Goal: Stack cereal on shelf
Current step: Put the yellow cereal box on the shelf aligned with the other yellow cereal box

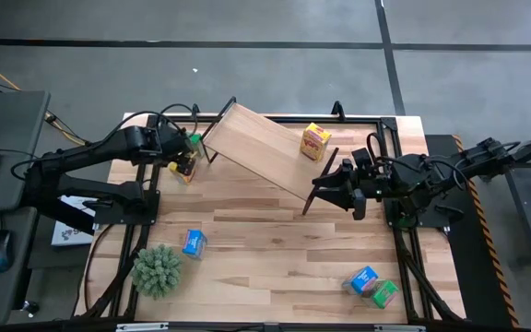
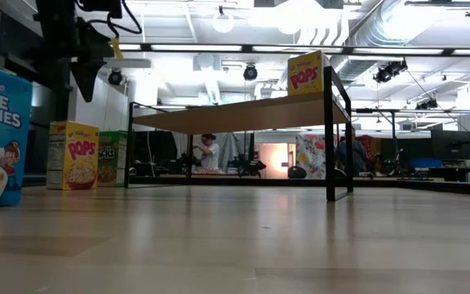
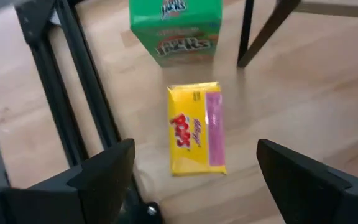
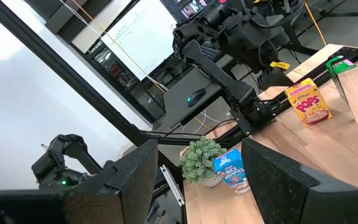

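The shelf (image 1: pixel 265 143) is a light-wood plank on black frame legs, set slantwise on the far half of the table. One yellow cereal box (image 1: pixel 316 141) stands on top of it, near its right end (image 2: pixel 304 72). By the shelf's left end a second yellow box (image 3: pixel 196 127) and a green box (image 3: pixel 176 28) stand on the table. My left gripper (image 3: pixel 194 157) hangs open above that yellow box, one finger to each side, touching nothing. My right gripper (image 1: pixel 328 189) is open beside the shelf's right frame end, with nothing between its fingers (image 4: pixel 199 149).
A blue cereal box (image 1: pixel 194 243) stands at the near left, beside a fuzzy green plant ball (image 1: pixel 158 269). A blue box (image 1: pixel 364 279) and a green box (image 1: pixel 385 293) lie at the near right corner. Black frame rails (image 3: pixel 73 93) run along the table's edges.
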